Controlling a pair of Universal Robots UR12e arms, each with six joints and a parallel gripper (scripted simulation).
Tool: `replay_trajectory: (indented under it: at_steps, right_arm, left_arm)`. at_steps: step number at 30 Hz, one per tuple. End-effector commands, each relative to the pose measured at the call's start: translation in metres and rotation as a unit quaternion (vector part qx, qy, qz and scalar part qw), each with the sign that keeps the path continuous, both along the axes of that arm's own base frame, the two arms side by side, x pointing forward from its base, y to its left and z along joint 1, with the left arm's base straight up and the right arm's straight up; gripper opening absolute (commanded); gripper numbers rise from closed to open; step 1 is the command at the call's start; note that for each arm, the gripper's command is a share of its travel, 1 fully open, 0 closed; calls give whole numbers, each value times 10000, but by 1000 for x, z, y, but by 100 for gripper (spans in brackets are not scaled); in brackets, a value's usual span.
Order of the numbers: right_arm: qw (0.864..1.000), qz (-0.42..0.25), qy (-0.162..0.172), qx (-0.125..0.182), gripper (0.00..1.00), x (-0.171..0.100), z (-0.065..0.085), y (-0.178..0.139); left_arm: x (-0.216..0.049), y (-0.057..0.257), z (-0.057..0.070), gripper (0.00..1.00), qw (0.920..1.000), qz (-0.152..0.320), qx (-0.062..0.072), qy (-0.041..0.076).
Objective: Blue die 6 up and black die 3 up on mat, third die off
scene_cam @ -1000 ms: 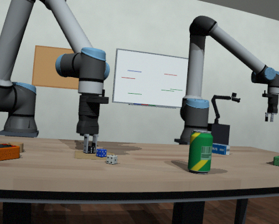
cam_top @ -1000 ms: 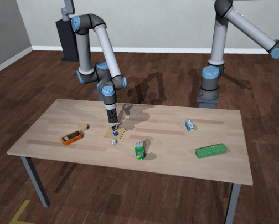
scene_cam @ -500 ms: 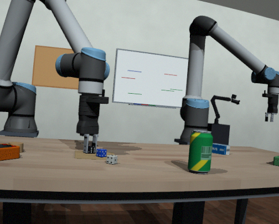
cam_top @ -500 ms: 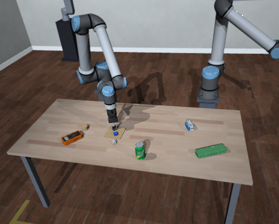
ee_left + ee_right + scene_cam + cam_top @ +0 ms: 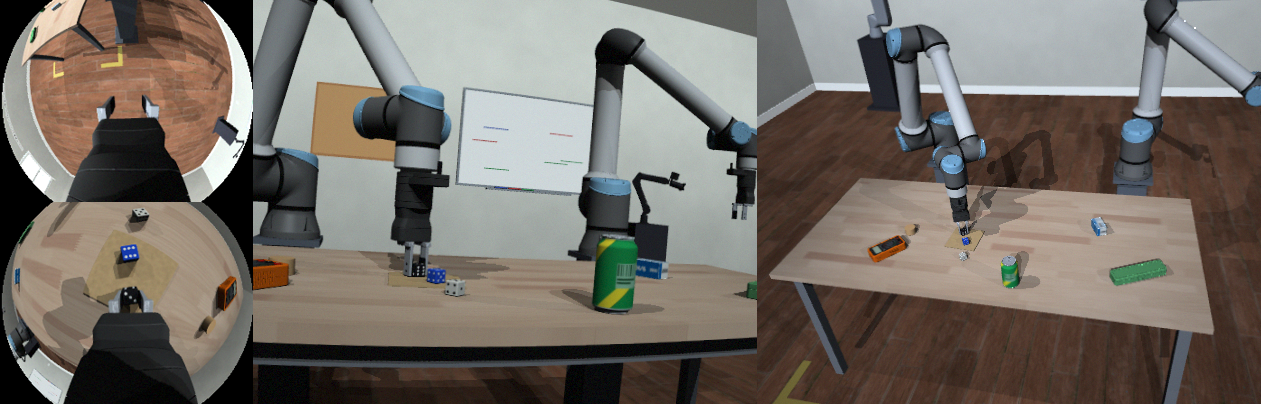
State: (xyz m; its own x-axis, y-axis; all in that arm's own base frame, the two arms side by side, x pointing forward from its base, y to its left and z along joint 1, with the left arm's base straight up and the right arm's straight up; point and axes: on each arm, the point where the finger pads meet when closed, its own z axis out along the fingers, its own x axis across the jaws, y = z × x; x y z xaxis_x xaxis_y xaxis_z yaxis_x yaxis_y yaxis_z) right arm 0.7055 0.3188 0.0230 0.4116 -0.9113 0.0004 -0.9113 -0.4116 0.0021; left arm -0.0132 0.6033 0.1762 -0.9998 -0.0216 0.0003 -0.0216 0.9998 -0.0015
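Observation:
The tan mat (image 5: 953, 244) (image 5: 398, 281) (image 5: 105, 262) lies on the table. The blue die (image 5: 966, 241) (image 5: 436, 275) (image 5: 130, 253) sits flat on it with 6 on top. The black die (image 5: 418, 270) (image 5: 130, 295) is between the fingers of my right gripper (image 5: 963, 231) (image 5: 130, 296), which is shut on it, low at the mat's back part. Its top pips are hard to count. The white die (image 5: 963, 256) (image 5: 455, 287) (image 5: 140, 214) lies off the mat. My left gripper (image 5: 739, 216) (image 5: 128, 101) is open and empty, away from the table.
An orange meter (image 5: 887, 248) (image 5: 227, 293) and a small wooden cylinder (image 5: 910, 229) (image 5: 208, 325) lie beside the mat. A green can (image 5: 1010, 272) (image 5: 615, 274) stands in front. A blue-white box (image 5: 1099, 226) and a green brick (image 5: 1138, 272) lie farther along the table.

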Motion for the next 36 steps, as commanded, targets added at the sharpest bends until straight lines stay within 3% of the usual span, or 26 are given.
replay_trajectory:
  at_steps: [1,2,7,11,25,32,36]
  right_arm:
    - [10000,0,-9,6,55,1,1,1]
    - [10000,0,-9,6,61,1,1,1]
    - [10000,0,-9,6,67,1,1,1]
    - [10000,0,-9,6,79,1,1,1]
    - [10000,0,-9,6,79,1,3,1]
    - [10000,0,-9,6,79,1,15,1]
    - [10000,0,-9,6,79,1,34,1]
  left_arm:
    - [0,1,1,100,10000,0,8,-2]
    - [0,1,1,100,10000,0,8,-2]
    - [0,1,1,100,10000,0,8,-2]
    - [0,1,1,100,10000,0,8,-2]
    - [0,1,1,100,10000,0,8,-2]
    - [0,1,1,100,10000,0,8,-2]
    - [0,1,1,100,10000,0,8,-2]
